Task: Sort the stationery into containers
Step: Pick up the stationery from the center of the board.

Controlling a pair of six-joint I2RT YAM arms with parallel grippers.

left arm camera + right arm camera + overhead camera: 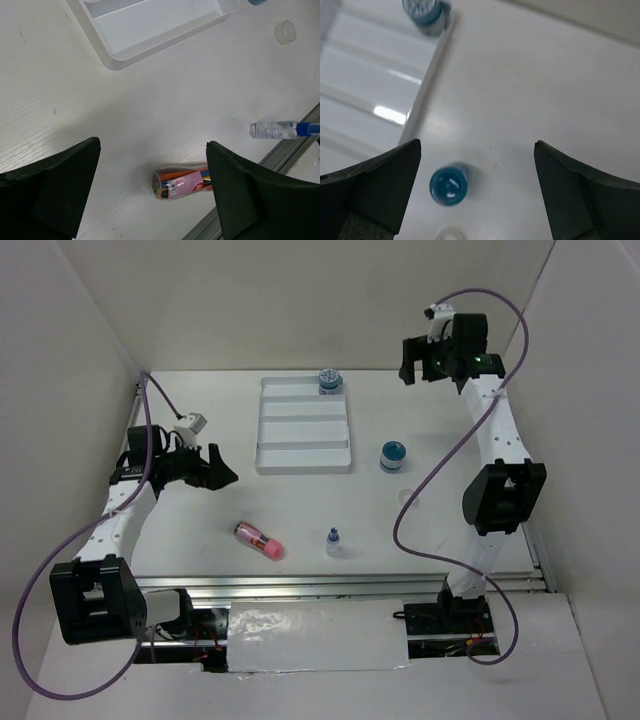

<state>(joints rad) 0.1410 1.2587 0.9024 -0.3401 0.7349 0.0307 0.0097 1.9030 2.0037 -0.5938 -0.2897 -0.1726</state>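
Note:
The white four-compartment tray (303, 470) lies at the far middle. One blue pot (329, 380) stands in its farthest compartment, at the right end. The other blue pot (393, 455) stands on the table right of the tray, with the white ring (407, 496) just in front of it. The pink tube (259, 539) and the clear blue-capped bottle (332, 541) lie near the front. My left gripper (222, 468) is open and empty, above and behind the pink tube (182, 184). My right gripper (413, 368) is open and empty, raised high over the far right, above the loose pot (449, 185).
White walls close in the table on the left, back and right. A metal rail (340, 583) runs along the near edge, close to the tube and bottle (275, 129). The tray's corner (120, 62) and the ring (285, 31) show in the left wrist view.

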